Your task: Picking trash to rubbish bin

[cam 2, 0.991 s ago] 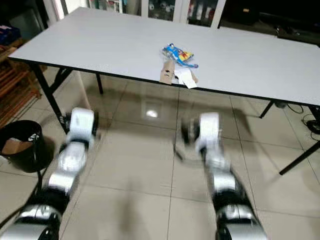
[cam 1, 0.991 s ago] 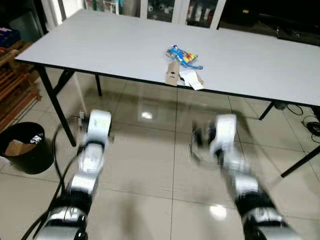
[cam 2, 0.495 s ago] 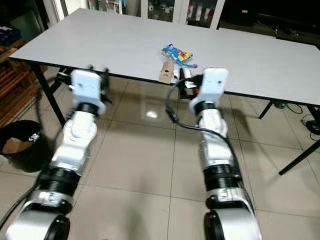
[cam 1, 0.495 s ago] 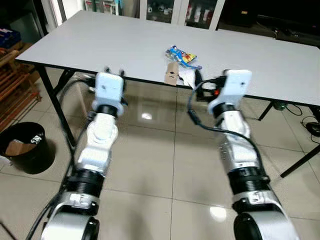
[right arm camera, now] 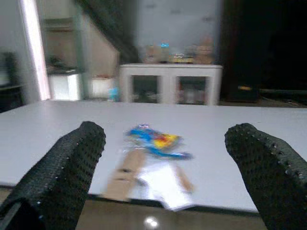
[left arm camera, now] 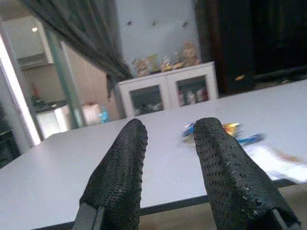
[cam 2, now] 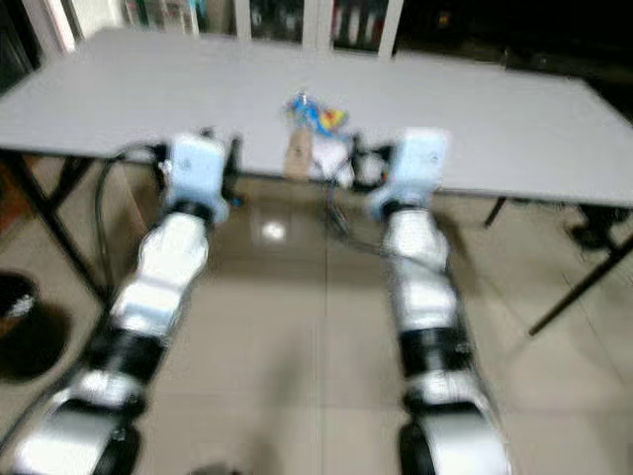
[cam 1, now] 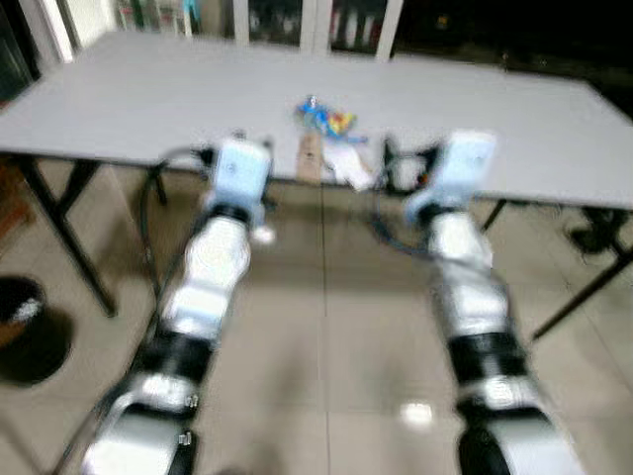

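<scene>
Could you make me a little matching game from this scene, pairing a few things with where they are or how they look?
Things:
1. colourful blue snack wrapper
2. black round rubbish bin
3. right gripper
4. brown cardboard piece

States:
A. fingers spread wide apart
B. on the floor at the robot's left
C. at the near table edge
D. on the grey table, just beyond the white paper

Pairs: 1-D, 2-B, 3-A, 4-C

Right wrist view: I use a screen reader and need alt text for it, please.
The right gripper, its two black fingers spread wide apart, faces a small pile of trash near the edge of a grey table: a blue and yellow wrapper, a brown cardboard piece and white paper. A white glass-door cabinet stands behind.
</scene>
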{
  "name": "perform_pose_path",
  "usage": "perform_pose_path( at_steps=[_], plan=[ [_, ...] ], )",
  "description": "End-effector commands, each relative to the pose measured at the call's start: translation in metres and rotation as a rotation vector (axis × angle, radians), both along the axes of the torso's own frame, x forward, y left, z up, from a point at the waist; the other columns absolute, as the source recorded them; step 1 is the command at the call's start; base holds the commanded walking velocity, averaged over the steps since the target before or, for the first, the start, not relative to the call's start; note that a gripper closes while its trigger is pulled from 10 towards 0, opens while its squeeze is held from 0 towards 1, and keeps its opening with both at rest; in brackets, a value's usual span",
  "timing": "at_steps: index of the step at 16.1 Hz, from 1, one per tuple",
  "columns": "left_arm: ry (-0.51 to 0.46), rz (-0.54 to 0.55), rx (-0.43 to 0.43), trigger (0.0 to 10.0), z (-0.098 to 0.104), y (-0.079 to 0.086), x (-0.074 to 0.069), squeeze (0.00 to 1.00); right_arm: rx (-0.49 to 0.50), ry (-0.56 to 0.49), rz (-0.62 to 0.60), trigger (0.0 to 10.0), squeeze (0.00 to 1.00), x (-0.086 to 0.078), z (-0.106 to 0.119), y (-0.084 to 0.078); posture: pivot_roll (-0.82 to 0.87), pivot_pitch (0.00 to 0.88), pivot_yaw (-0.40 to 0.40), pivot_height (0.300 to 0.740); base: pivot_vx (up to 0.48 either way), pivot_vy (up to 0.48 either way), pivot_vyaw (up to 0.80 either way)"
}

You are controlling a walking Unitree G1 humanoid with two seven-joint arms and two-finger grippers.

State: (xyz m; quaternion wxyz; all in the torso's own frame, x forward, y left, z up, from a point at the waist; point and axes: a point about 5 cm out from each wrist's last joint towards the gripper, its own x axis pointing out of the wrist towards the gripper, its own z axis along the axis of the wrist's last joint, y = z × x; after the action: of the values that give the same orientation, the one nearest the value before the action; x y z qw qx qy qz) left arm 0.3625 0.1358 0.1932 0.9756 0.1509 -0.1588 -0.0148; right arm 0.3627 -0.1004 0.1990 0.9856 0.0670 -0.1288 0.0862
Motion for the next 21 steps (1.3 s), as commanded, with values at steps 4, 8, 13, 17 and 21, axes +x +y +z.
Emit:
perform_pose_path(
  at_steps=[4,8,13,17,21],
  plan=[
    [0.005,-0.026,0.001,10.0,0.0013,-0.0084,-0.0011,0.0,-0.006,-0.008,-0.02,10.0,0.0,0.0007,0.0062,-0.0086,-0.02,0.0,-0.115,0.74,0.365,0.0,0.0],
    [0.012,-0.028,0.006,10.0,-0.0006,-0.0073,-0.0033,0.0,-0.012,0.002,-0.011,10.0,0.0,-0.0008,0.0042,-0.0069,-0.02,0.0,-0.113,0.74,0.363,0.0,0.0],
    [0.025,-0.025,0.009,10.0,-0.0036,-0.0047,-0.0045,0.0,-0.02,0.012,-0.015,10.0,0.0,-0.0013,0.0017,-0.0087,-0.02,0.0,-0.11,0.74,0.368,0.0,0.0],
    [0.029,-0.019,0.012,10.0,-0.001,-0.0055,-0.0022,0.0,-0.036,0.013,-0.007,10.0,0.0,-0.0013,0.003,-0.0071,-0.02,0.0,-0.112,0.74,0.426,0.0,0.0],
    [0.033,0.006,0.008,10.0,-0.0008,-0.0029,-0.0004,0.0,-0.055,0.013,-0.021,10.0,0.0,-0.0009,0.0029,-0.0099,-0.02,0.0,-0.121,0.74,0.48,0.0,0.37]
  ],
)
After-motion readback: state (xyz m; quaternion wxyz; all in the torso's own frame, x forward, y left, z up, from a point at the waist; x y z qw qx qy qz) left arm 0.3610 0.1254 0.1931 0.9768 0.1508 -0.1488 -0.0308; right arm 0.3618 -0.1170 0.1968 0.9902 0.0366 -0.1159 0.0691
